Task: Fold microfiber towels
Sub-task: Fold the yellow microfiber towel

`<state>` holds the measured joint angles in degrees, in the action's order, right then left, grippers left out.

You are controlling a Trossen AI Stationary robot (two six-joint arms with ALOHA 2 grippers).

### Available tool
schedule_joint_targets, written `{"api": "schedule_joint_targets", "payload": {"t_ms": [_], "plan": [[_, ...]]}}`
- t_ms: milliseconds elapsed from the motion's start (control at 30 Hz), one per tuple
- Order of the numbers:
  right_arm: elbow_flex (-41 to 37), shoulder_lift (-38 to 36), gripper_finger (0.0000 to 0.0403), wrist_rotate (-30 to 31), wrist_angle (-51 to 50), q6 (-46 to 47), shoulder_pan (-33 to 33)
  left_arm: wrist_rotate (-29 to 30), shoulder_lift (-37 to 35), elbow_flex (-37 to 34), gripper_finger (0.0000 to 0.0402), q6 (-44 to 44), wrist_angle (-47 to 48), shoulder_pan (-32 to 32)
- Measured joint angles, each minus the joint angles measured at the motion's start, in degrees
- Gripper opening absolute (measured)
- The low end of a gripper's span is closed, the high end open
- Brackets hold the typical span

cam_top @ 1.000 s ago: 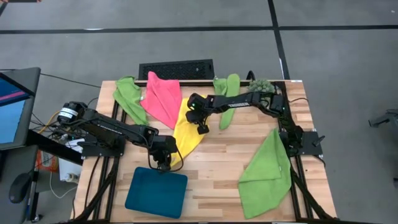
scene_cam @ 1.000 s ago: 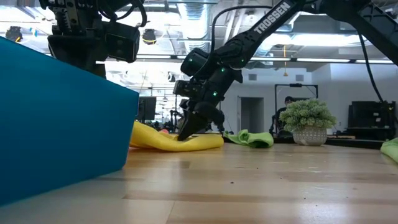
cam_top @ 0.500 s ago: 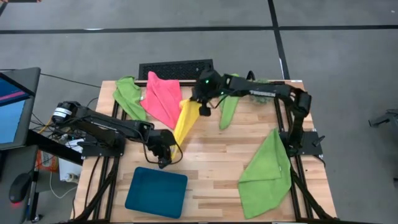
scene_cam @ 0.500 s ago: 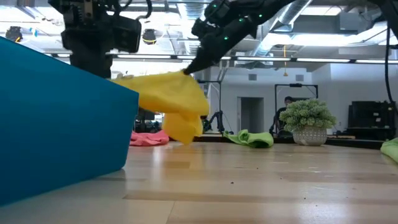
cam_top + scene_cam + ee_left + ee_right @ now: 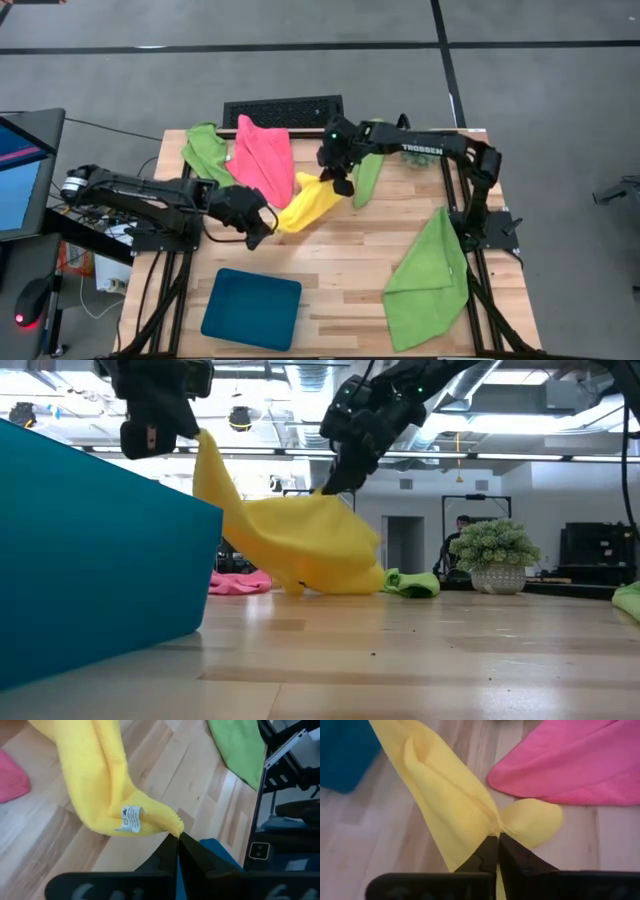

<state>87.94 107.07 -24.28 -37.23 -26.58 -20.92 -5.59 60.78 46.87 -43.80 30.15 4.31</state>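
The yellow towel (image 5: 306, 202) hangs stretched between my two grippers over the middle of the table; in the low view (image 5: 300, 545) its sagging lower part reaches down near the tabletop. My left gripper (image 5: 262, 222) is shut on its near-left end, and my right gripper (image 5: 340, 184) is shut on its far-right end. A pink towel (image 5: 262, 155) lies flat at the far side. Lime green towels lie at the far left (image 5: 205, 150), at the far middle (image 5: 366, 168) and at the near right (image 5: 430, 270). My left gripper pinches a corner of the yellow towel (image 5: 171, 826) between its two fingers, close to the white label (image 5: 131, 818). That corner is lifted well above the table (image 5: 205, 445), and the cloth slopes away below it. My right gripper pinches a gathered bunch of the yellow towel (image 5: 498, 829) between its two fingers, coming from above and pointing down. The cloth fans out beyond the fingertips. This end is held high (image 5: 335, 488), and the towel hangs down below it.
A dark teal tray (image 5: 252, 308) lies at the near left, close below my left arm, and fills the low view's left (image 5: 90, 560). A small spiky plant (image 5: 495, 550) stands at the far right. A black keyboard-like slab (image 5: 283, 110) lies beyond the far edge.
Both grippers have risen with the yellow towel, which lay flat on the table a second ago. My right gripper lifted its end toward the far edge; my left gripper lifted the other corner up and away from the tray. The towel now hangs spread between them.
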Motion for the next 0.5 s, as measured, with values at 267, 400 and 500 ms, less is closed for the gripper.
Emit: {"api": "schedule_joint_targets", "payload": {"t_ms": [267, 400, 500], "plan": [[-1.7, 5.0, 0.0066, 4.5, 3.5, -2.5, 4.2, -2.6, 4.5, 0.0, 0.0, 4.4, 0.5, -0.2], [-2.0, 8.9, 0.0067, 5.1, 3.4, -3.6, 5.5, -3.9, 5.9, 0.0, 0.0, 5.5, 0.8, -0.2], [-1.7, 9.4, 0.0068, 5.6, 4.8, -3.9, 6.3, -4.2, 6.6, 0.1, 0.0, 5.8, 0.1, -0.3]]}}
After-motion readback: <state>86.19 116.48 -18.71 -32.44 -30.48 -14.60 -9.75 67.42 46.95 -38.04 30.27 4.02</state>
